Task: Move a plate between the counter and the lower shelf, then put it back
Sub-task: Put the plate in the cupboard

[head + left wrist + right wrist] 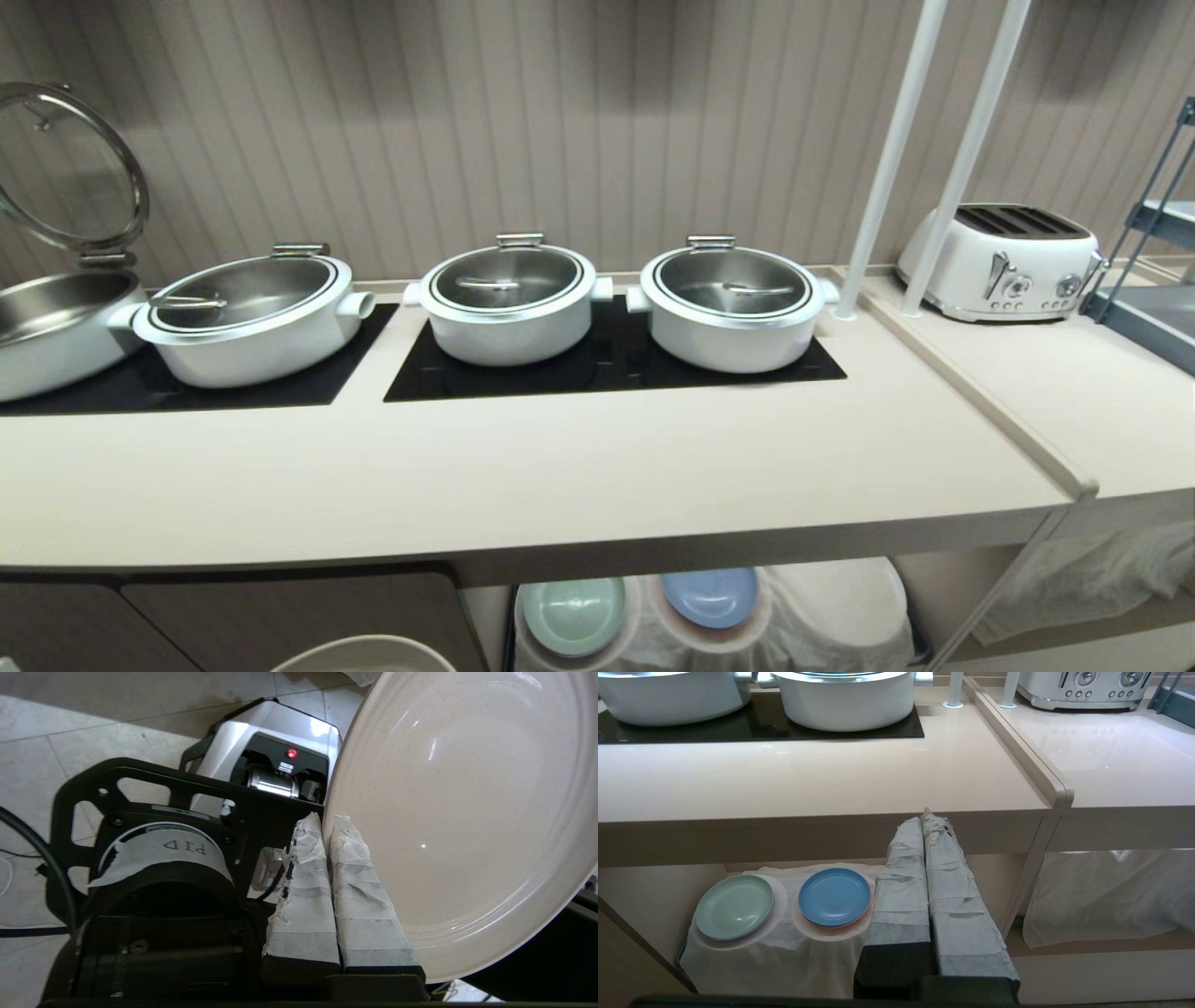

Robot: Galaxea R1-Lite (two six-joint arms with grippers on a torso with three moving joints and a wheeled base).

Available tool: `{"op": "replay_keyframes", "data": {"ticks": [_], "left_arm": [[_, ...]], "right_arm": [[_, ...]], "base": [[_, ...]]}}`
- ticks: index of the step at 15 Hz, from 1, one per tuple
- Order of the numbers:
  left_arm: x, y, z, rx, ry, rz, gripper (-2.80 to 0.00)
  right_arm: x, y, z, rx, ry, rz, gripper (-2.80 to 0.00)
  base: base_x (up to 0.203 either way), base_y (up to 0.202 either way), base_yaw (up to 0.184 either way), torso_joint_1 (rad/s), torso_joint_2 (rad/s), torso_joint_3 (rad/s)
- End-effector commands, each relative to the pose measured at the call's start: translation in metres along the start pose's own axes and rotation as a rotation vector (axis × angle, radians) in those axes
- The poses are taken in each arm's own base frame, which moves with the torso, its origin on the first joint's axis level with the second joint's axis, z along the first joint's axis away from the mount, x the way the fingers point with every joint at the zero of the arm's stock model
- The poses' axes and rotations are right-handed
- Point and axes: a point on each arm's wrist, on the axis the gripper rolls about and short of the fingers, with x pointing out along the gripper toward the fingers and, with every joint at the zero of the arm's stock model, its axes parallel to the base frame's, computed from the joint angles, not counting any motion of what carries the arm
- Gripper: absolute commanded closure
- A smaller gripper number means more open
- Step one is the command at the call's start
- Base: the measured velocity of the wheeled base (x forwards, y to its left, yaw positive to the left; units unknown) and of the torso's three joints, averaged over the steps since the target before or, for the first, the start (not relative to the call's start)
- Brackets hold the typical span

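Left wrist view: jaws tight (tape-wrapped) on plate (pixel 458 812) rim.

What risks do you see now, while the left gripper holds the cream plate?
1. The left gripper pinches the plate only at its rim, with the plate tilted, so it may slip or swing.
2. The plate is below the counter front edge; lifting it could strike that edge.
3. The lower shelf already holds the mint-green plate and blue plate.

Cream plate (pixel 458 812) tilted steeply, rim pinched in the left pincer (pixel 327 828), down at six o'clock below the bare beige worktop (pixel 560 476); lower shelf (pixel 654 886) cloth-draped.
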Motion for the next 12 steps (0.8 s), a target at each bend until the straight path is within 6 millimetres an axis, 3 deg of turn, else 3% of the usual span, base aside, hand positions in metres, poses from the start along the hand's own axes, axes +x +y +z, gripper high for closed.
{"op": "replay_keyframes", "data": {"ticks": [1, 8, 12], "left_arm": [[0.0003, 0.0000, -0.0003, -0.006, 0.010, -0.008, 0.00], [0.0000, -0.0001, -0.0008, -0.004, 0.010, -0.014, 0.00], [-0.0001, -0.0003, -0.0004, 0.000, 0.003, -0.016, 0.00]], "right_arm": [[0.0000, 0.0000, 0.0001, 0.000, -0.001, 0.000, 0.00], [0.0000, 0.0000, 0.0001, 0.000, -0.001, 0.000, 0.00], [0.0000, 0.0000, -0.0001, 0.000, 0.001, 0.000, 0.00]], "base": [[0.000, 0.000, 0.000, 0.000, 0.00, 0.000], [0.000, 0.000, 0.000, 0.000, 0.00, 0.000], [0.000, -0.111, 0.000, 0.003, 0.00, 0.001]]}}
